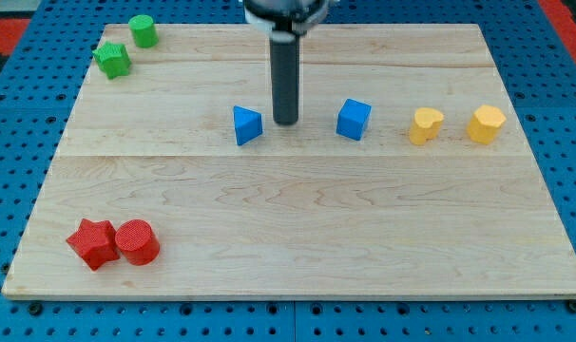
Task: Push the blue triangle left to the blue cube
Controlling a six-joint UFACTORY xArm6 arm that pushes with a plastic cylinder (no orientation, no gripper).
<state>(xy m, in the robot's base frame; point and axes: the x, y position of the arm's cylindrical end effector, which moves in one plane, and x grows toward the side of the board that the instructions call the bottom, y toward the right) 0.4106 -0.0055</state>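
- Camera view looks down on a pale wooden table set on a blue grid floor.
- My tip rests on the table near the view's top middle, at the end of a straight dark rod that comes down from the view's top edge.
- This arm has no jaws; it ends only in the rod, so nothing is held.
- The blue triangle sits just beside my tip, on the view's left of it; a thin strip of bare wood shows between them, so they look apart.
- The blue cube stands on the view's right of my tip, a little farther off than the triangle, and apart from it.
- My tip is thus between the two blue blocks, all three roughly in one row.
- Farther along the view's right of that row stand two yellow blocks: a yellow heart-like block and a yellow hexagon-like block, near each other but not touching.
- At the view's top left corner are a green cylinder and, just below and left of it, a green star-like block.
- At the view's bottom left, a red star-like block and a red cylinder touch side by side.
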